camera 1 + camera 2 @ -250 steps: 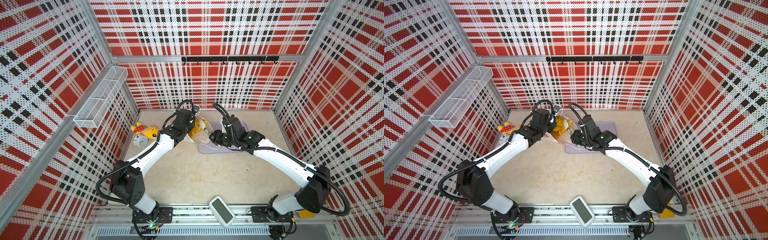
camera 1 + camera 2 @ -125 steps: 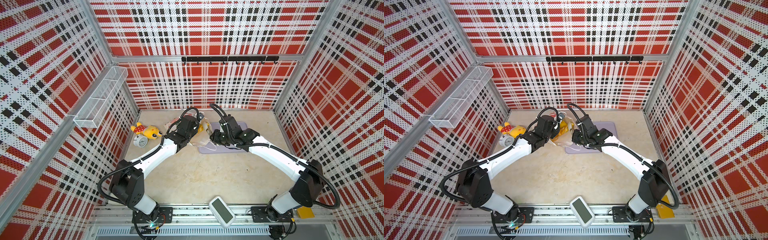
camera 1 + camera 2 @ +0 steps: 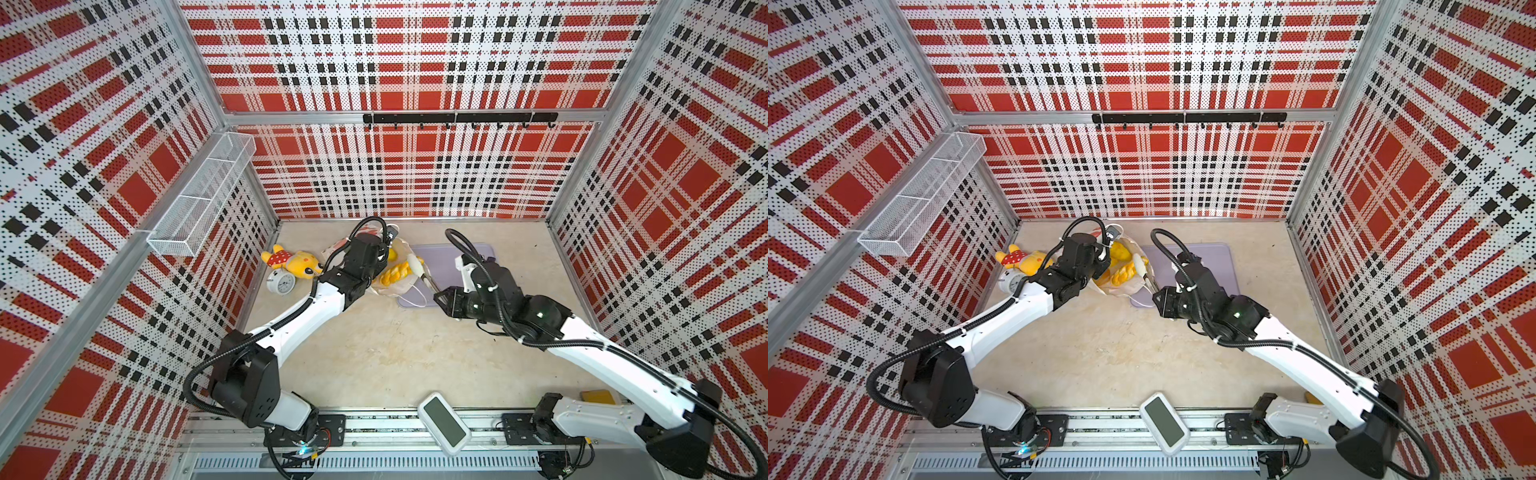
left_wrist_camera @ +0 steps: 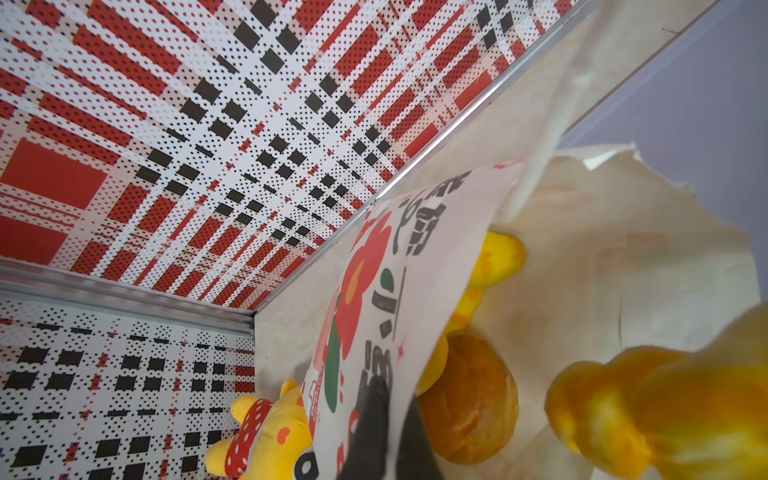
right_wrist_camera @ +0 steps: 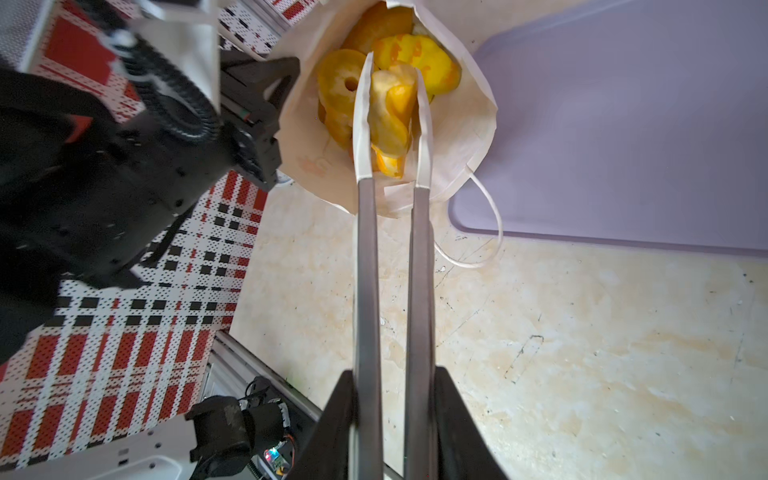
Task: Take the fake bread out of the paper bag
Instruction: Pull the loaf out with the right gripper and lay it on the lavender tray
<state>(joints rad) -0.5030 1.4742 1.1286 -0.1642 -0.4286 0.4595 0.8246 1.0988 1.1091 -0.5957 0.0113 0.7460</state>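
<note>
At the left of the surface (image 3: 374, 353) a yellow plush toy (image 3: 300, 262) lies just beside a white alarm clock (image 3: 281, 284); next, the left claw (image 4: 388, 415) is clamped on the printed wall of the paper bag (image 3: 397, 286), which lies tipped with its mouth toward the right arm; the fake bread (image 5: 419, 62) sits inside it; tongs (image 5: 365, 270) pinch one twisted stick (image 5: 390, 116) at the mouth; a purple tray (image 5: 623, 124) lies beside the bag; the right claw (image 5: 392, 382) is clamped on the tongs.

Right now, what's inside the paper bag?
Fake bread: a ring cake, a twisted stick pinched by the tongs, a round brown bun. Anything underneath is covered by them and the paper bag.
</note>
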